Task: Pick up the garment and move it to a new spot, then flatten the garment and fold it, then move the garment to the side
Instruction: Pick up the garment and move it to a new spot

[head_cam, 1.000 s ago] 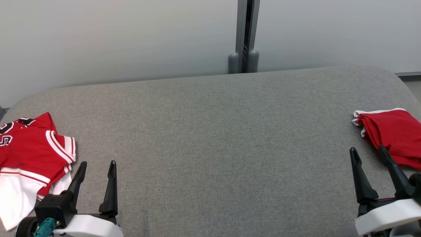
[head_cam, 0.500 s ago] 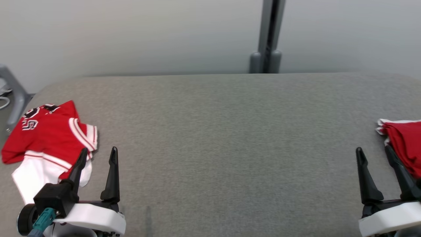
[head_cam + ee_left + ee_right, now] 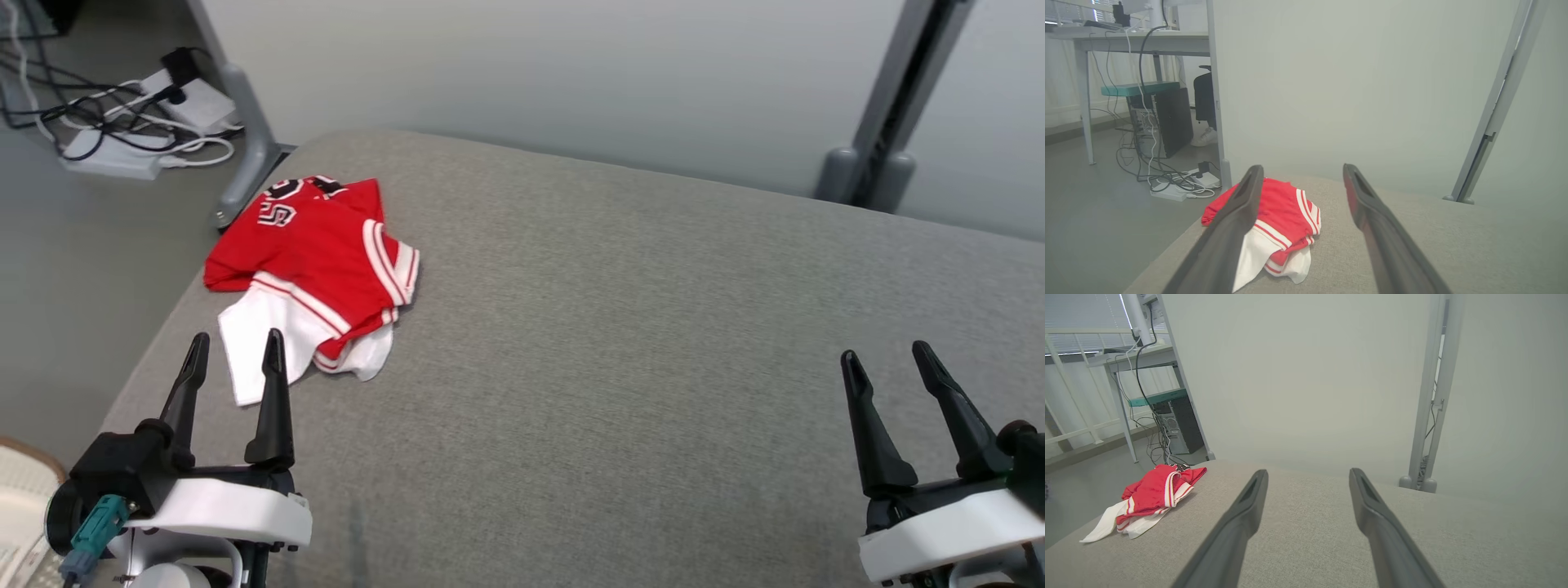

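- My left fingers (image 3: 271, 400) stand spread wide with nothing between them. Their tips are close to the garment's (image 3: 314, 245) near white edge, and I can't tell whether they reach over it.
- My right fingers (image 3: 870, 425) are also wide apart and hold nothing. They are well apart from the garment, off to its right.
- The garment is red with white stripes, a white lower part and black-and-white lettering at its far end. It lies crumpled and bunched, not flat.
- The grey fabric-covered table (image 3: 620, 343) lies under the garment. Its rounded left corner is just beyond the garment and its left edge just beside it.
- On the floor beyond the garment and to its left, there is a tangle of cables and power strips (image 3: 131, 139).
- Far to the garment's right, behind the table, a grey post (image 3: 890, 122) rises against the pale wall.
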